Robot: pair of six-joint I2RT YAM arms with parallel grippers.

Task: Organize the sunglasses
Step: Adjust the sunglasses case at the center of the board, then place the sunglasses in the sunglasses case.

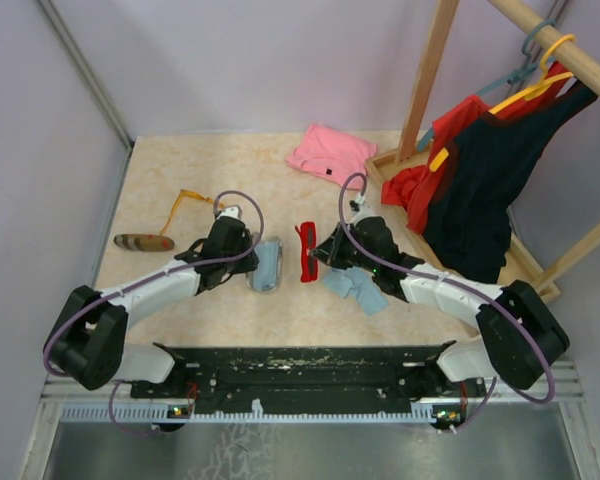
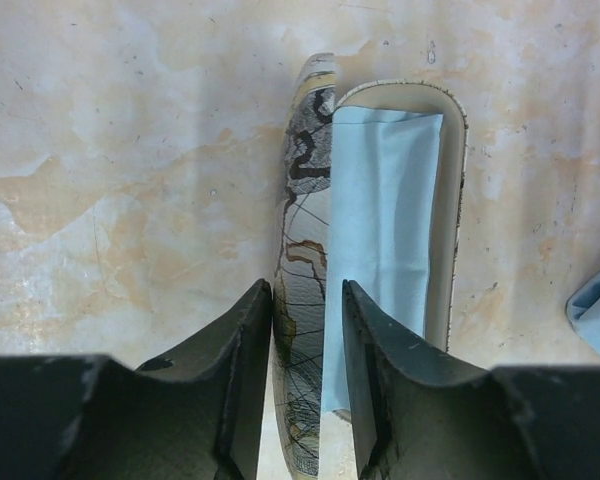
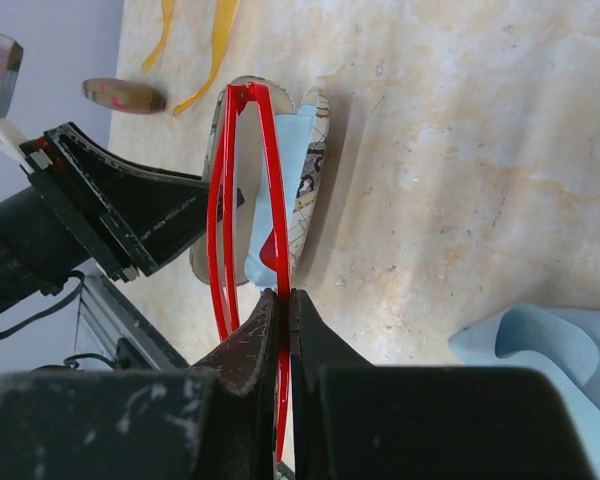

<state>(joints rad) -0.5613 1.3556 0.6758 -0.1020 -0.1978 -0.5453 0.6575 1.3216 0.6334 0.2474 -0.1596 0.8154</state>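
Red sunglasses [image 1: 306, 252], pinched by the right gripper [image 3: 283, 295], are risking bumping the case lid [image 2: 300, 250] sitting loose between the spread jaws of the left gripper [image 2: 306, 288].

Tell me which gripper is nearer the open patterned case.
Left. The left gripper straddles the raised lid of the open patterned case, a finger on each side. The right gripper is off to the case's right, shut on the red sunglasses.

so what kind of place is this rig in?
Probably a lab test booth dressed as a wardrobe corner: plain lilac walls box in a marble-look tabletop, and a wooden clothes rack with hung garments stands at the right.
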